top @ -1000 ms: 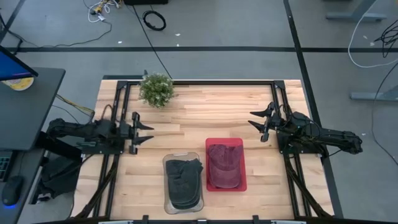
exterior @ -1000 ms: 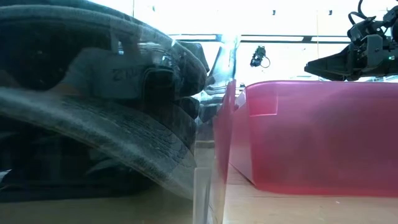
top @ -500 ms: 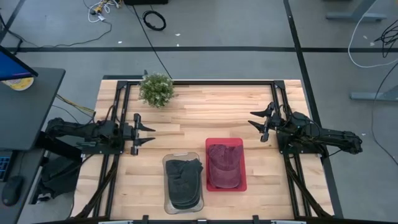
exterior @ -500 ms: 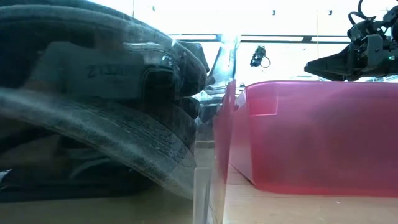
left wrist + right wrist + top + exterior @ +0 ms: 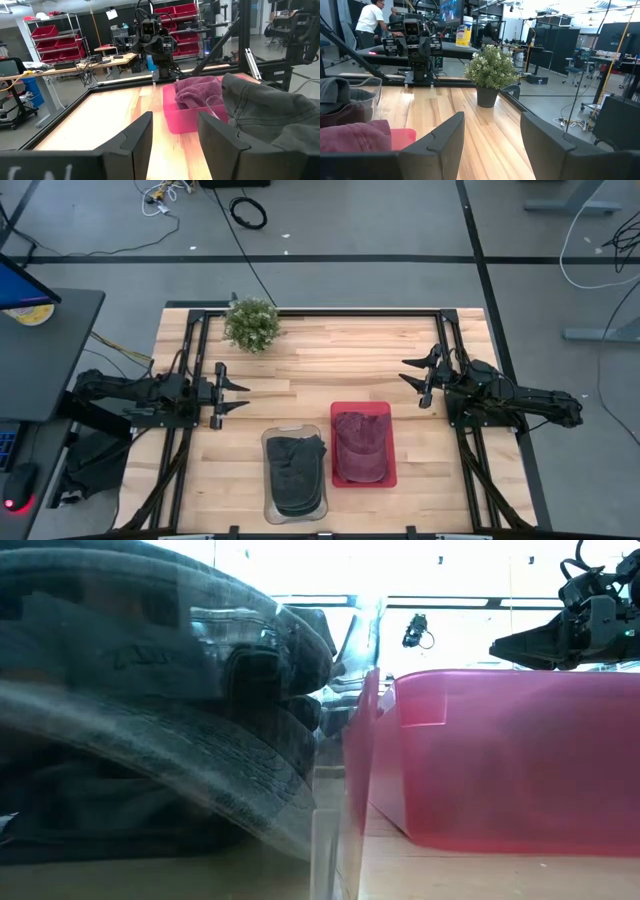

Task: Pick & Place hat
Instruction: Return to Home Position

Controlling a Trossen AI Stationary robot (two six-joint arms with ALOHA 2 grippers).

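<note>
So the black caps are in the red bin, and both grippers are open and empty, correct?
Not quite: the high view shows the black caps in the transparent bin; the red bin holds a maroon cap. Left gripper and right gripper are open and empty.

Bright, even light; low view's background glares white.

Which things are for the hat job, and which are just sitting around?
For the job: black caps, transparent bin, maroon cap, red bin, left gripper, right gripper.
Just sitting around: potted plant, coiled cable on the floor.
</note>
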